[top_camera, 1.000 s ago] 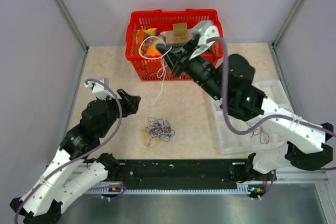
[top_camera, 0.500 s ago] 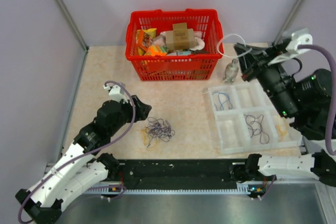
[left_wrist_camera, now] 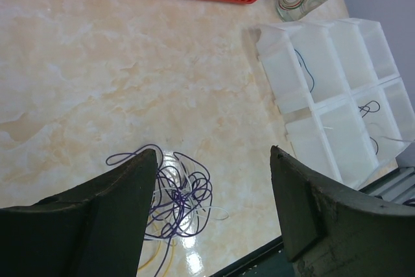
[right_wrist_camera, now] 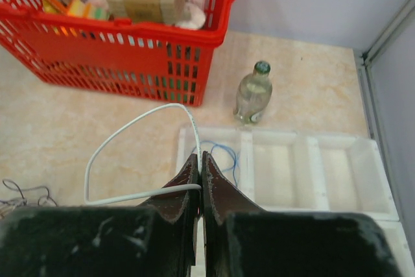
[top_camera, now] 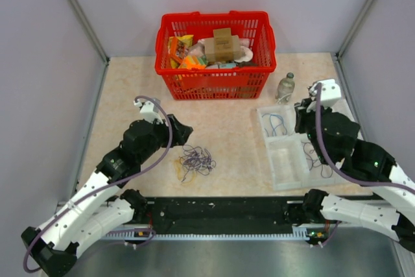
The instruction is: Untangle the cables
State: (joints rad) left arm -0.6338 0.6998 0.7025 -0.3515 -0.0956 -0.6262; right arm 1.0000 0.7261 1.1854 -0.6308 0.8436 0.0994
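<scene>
Well left of the divided tray (top_camera: 283, 163), the left fingers (left_wrist_camera: 110, 205) are spread apart, released, above a tangle of purple and yellow cables (top_camera: 194, 160) lying on the bench (top_camera: 130, 82). A blue cable (top_camera: 275, 123) is seen in the tray's far-left compartment. Over the tray, the right fingers (right_wrist_camera: 185, 192) are clenched on a white cable (right_wrist_camera: 123, 137), looped out past the tray's left edge.

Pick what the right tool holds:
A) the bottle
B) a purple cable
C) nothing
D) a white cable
D: in the right wrist view, the right tool is shut on a white cable, which loops out to the left of the closed fingers.
</scene>
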